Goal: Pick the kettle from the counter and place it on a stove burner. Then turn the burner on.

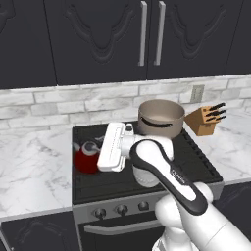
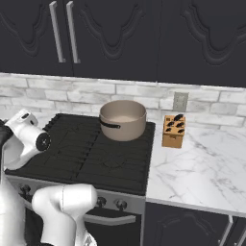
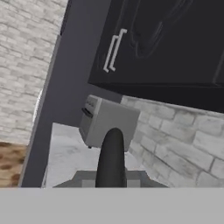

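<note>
Meanwhile, jaws clamp the kettle (image 1: 87,157)'s handle (image 3: 111,160) on the stove (image 1: 196,159); beige pot (image 2: 123,119) looks empty.

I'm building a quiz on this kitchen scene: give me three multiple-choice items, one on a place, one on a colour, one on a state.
1. Where is the kettle?
A. on the stove's front left part
B. on the marble counter by the knife block
C. inside the pot

2. What colour is the kettle's body?
A. beige
B. red
C. white

3. How does the gripper stand?
A. wide open, well above the stove
B. shut on the pot's handle
C. shut on the kettle's handle

Answers:
1. A: in the left base view it sits over the black grate of the stove, front left.
2. B: its round body is red, while the pot is beige.
3. C: in the hand view the black arched handle runs up between the tips.
</note>
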Motion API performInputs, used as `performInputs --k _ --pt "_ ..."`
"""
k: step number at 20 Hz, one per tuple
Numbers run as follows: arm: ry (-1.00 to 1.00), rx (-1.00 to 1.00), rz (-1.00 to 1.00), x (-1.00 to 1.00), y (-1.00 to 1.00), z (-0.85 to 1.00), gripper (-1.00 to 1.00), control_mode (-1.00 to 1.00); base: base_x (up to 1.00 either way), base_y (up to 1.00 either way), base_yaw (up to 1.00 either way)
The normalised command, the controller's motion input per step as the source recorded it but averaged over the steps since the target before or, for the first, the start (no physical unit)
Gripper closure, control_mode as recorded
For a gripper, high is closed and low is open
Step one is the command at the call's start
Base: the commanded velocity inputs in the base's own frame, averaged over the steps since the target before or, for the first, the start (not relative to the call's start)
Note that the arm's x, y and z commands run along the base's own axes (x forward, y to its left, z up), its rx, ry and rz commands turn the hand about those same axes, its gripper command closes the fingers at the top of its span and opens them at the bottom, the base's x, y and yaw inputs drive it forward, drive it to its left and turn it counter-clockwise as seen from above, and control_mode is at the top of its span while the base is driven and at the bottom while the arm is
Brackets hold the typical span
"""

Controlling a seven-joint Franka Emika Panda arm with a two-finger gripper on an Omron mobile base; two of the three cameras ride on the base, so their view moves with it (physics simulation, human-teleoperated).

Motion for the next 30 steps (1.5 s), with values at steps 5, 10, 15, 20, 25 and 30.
performInputs --k 5,10,15,20,25,30 --pt "0.0 0.32 0.0 0.0 -0.45 0.02 1.0 -1.0 0.0 0.0 0.0" --pt "0.0 0.24 0.0 0.0 -0.19 0.01 1.0 -1.0 0.0 0.0 0.0" --pt "0.0 0.01 0.0 0.03 0.0 0.0 1.0 -1.0 0.0 0.0 0.0" --pt "0.05 0.09 0.0 0.26 -0.01 0.0 1.0 -1.0 0.0 0.0 0.0" --pt "0.1 0.03 0.0 0.29 -0.05 0.0 1.0 -1.0 0.0 0.0 0.0" --pt "-0.01 0.02 0.0 0.02 -0.42 0.0 1.0 -1.0 0.0 0.0 0.0"
